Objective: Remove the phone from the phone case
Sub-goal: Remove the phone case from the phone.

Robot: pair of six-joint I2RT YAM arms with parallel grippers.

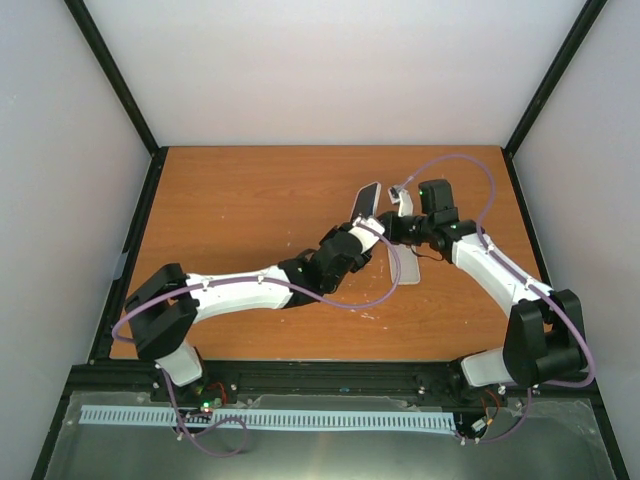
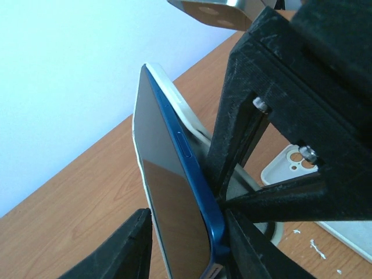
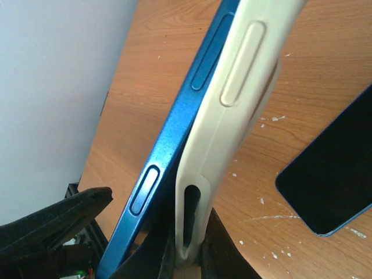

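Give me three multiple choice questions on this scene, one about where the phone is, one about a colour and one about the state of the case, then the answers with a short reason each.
1. Where is the phone?
A. Held up off the table between the two arms
B. Lying flat on the wood
C. Beyond the far edge

2. What colour is the phone's side frame?
A. Red
B. Blue
C. Green

3. How does the case sit on the phone?
A. Fully on all round
B. Completely off, lying apart
C. Partly peeled away along one side

Answers:
1. A, the left gripper is closing on the phone and the right gripper pinches the case wall, both above the wood.
2. B, both wrist views show a blue edge with buttons.
3. C, the right wrist view shows a gap low down between case and frame, closing higher up.
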